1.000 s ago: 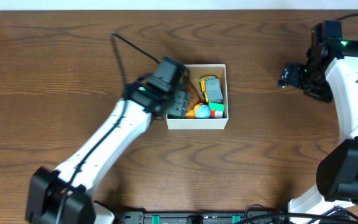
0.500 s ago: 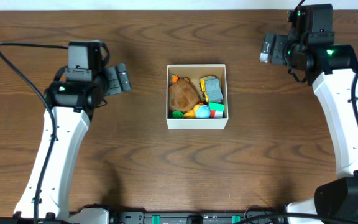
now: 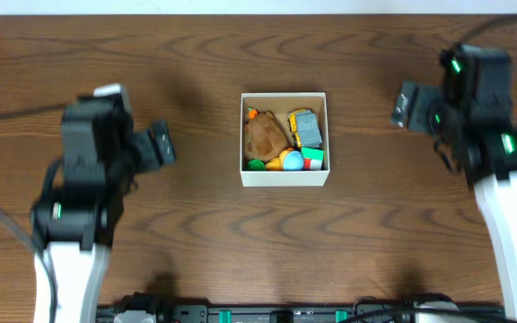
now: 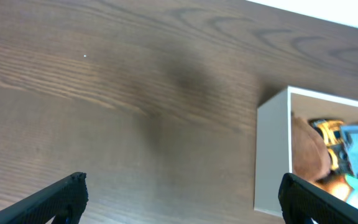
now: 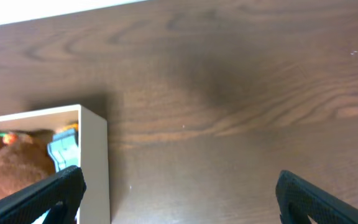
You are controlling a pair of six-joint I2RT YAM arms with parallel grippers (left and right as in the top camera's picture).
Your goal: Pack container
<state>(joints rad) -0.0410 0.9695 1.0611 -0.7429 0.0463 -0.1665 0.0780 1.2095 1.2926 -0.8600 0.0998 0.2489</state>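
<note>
Evidently both arms are hanging off to the sides w/ nothing held. The left tool (image 3: 160, 145) is sitting well left of the container (image 3: 285, 177) and the right tool (image 3: 408, 105) well right, each w/ fingers spread wide and empty, prob. to leave the box unobstructed. The container is resting mid-tabletop (image 3: 240, 242), between them. Inside, a brown plush toy (image 3: 265, 135) is filling the left half, a grey-yellow truck (image 3: 305, 127) is lying at far right, and small coloured bits (image 3: 291, 161) are crowding the near wall — packing is looking about done.

Toys (image 3: 265, 136) in container (image 3: 285, 177), container on table (image 3: 240, 235)
</note>
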